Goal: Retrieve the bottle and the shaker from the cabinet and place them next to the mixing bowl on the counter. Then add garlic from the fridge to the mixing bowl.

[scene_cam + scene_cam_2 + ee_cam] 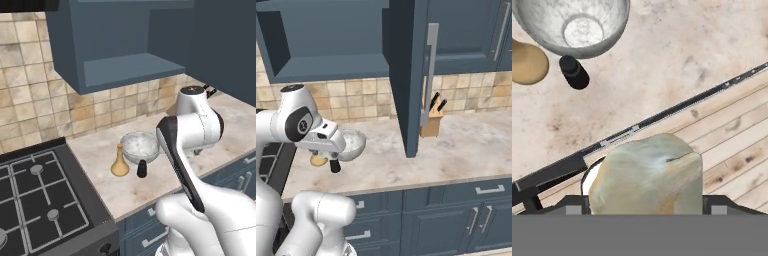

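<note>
The speckled mixing bowl (141, 146) (355, 142) (574, 25) stands on the beige counter (100, 150) (466, 145). Just in front of it are the golden-tan bottle (119, 162) (527, 62) and the small black shaker (142, 169) (334, 165) (574, 72). In the hand view my gripper (643, 210) is shut on a pale, papery garlic bulb (647, 175) that fills the gap between the fingers. It hovers above the counter's front edge, short of the bowl. The slate-blue cabinet (120, 55) hangs above with its door open. The fridge is out of view.
The open cabinet door (406, 75) juts out over the counter to the right of the bowl. A knife block (431, 120) stands by the tiled wall behind it. A black gas hob (35, 200) lies left of the counter. Wooden floor (737, 145) shows below the edge.
</note>
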Available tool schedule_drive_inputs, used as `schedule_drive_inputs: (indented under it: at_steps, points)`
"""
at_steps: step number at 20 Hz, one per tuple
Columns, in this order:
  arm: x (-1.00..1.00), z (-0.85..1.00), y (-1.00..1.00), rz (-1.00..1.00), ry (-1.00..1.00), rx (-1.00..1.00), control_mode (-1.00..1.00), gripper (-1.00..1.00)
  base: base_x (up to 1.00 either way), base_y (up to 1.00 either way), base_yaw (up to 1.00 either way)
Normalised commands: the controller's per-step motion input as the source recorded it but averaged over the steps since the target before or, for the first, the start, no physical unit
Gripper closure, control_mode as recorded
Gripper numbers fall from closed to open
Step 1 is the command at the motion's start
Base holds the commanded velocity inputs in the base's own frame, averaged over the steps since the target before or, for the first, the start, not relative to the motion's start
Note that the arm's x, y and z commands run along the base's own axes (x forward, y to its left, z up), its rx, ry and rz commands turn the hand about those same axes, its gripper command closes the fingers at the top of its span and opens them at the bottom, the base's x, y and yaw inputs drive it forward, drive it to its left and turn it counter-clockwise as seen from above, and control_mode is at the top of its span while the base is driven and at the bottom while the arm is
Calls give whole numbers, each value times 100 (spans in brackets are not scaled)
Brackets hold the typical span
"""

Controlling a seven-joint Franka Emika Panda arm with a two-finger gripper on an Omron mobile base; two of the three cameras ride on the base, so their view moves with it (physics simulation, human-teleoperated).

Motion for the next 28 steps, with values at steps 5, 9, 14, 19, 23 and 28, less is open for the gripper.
schedule_drive_inputs:
  at_steps: [5,9,14,19,23,28]
  points:
    - [0,0,0,0,0,0,100,100,70,1,0]
    - [0,0,0,0,0,0,100,100,58,0,0]
    - [35,0,-8,9,0,0,-100,100,0,0,0]
    - [84,-6,-1,11,0,2,-100,100,0,0,0]
    - [97,-19,7,14,0,3,-100,100,0,0,0]
    - [88,-43,0,12,0,0,-100,100,0,0,0]
